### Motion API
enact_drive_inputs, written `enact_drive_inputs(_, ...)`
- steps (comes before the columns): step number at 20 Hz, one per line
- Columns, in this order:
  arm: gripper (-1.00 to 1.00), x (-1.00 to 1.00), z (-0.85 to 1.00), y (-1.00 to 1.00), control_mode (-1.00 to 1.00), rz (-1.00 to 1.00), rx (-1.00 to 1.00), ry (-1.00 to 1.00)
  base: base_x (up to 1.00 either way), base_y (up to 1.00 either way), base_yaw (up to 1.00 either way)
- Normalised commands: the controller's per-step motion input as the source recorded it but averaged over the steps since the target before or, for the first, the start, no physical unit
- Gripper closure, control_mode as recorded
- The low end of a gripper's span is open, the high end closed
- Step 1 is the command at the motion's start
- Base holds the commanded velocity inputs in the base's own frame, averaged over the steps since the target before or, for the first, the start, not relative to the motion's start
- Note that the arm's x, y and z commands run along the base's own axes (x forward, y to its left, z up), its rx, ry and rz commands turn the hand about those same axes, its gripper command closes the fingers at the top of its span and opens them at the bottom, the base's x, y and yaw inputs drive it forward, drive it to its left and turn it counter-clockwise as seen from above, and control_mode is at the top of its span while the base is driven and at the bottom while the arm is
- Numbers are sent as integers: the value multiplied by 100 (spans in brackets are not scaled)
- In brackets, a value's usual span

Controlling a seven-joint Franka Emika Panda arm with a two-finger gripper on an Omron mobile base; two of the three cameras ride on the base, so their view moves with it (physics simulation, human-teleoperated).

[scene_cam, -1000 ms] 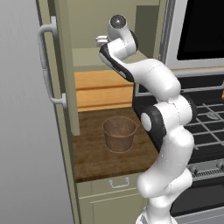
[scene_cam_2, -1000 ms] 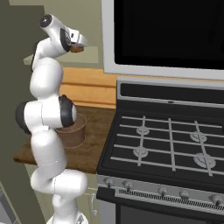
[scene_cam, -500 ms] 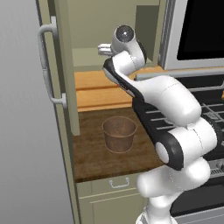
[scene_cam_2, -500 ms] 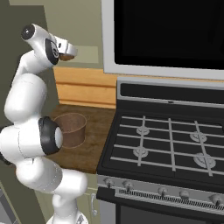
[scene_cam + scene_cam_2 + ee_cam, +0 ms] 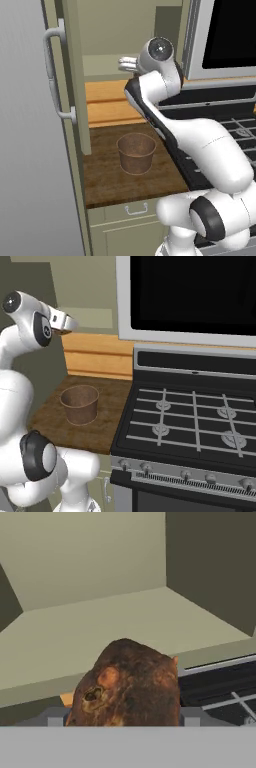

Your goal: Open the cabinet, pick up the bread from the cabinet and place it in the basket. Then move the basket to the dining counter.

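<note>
Holding bread (image 5: pixel 127 684) at the open cabinet (image 5: pixel 70 75).
Fingers gripping the loaf, hovering above the basket (image 5: pixel 136 153) sitting on the counter (image 5: pixel 105 175).

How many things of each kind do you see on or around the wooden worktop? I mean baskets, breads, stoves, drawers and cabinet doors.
Basket: 1
Bread, in the gripper: 1
Stove: 1
Drawer under the worktop: 1
Open cabinet door: 1
Total: 5
</note>
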Motion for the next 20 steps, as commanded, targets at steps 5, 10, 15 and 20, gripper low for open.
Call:
enact_drive_inputs(5,100,-100,-14,0,-100,0,0,11,0,0,0)
enact_drive_inputs(10,100,-59,-80,0,-100,0,0,36,0,0,0)
enact_drive_inputs(15,100,1,-100,0,-100,0,0,36,0,0,0)
enact_drive_inputs(20,100,37,-99,7,-100,6,0,26,0,0,0)
